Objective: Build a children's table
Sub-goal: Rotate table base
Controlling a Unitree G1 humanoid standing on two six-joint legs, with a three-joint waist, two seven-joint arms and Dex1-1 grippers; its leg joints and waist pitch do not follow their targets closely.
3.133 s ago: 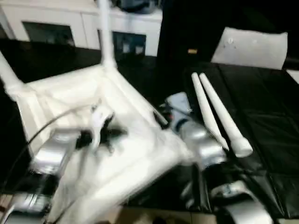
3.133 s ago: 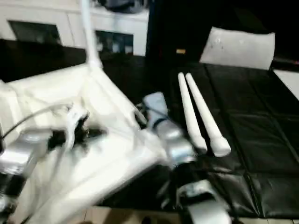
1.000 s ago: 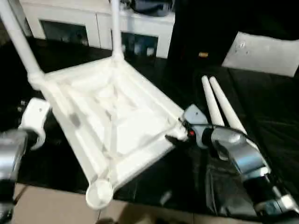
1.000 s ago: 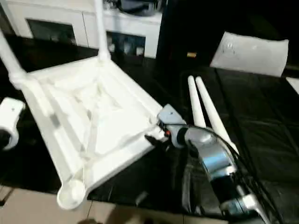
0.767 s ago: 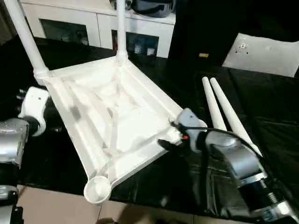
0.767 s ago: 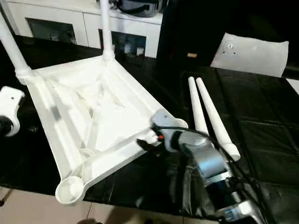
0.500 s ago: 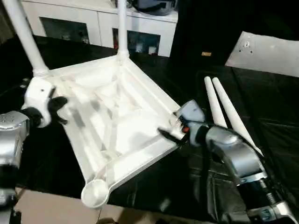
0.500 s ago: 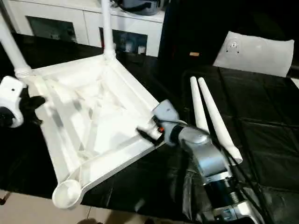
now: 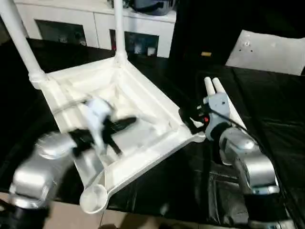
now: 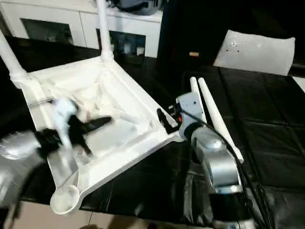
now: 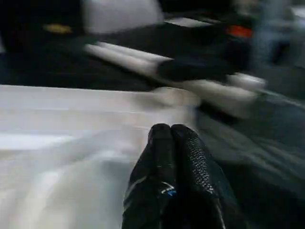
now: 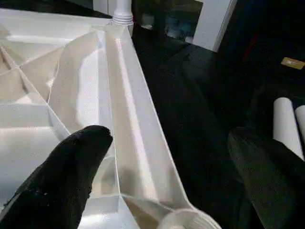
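The children's table top (image 9: 143, 102) lies upside down on the black bench, ribbed underside up. Two white legs (image 9: 18, 36) stand in its far corner sockets. The near corner socket (image 9: 94, 199) is bare. Two loose legs (image 9: 220, 93) lie side by side to the right. My left gripper (image 9: 126, 123) hovers over the underside, shut on nothing, with its fingertips (image 11: 171, 138) pressed together. My right gripper (image 9: 188, 114) is open at the top's right corner. Its fingers (image 12: 81, 152) stand on either side of the rim (image 12: 128, 119) without touching it.
A white cabinet with glass doors (image 9: 90, 24) runs along the back. A flat white panel (image 9: 267, 47) leans at the back right. The black bench (image 9: 267, 124) ends just below the top's near corner, with pale floor (image 9: 62, 217) beyond.
My left arm has swung right, from the top's left edge to over its underside. My right gripper has shifted back towards the right corner and the loose legs.
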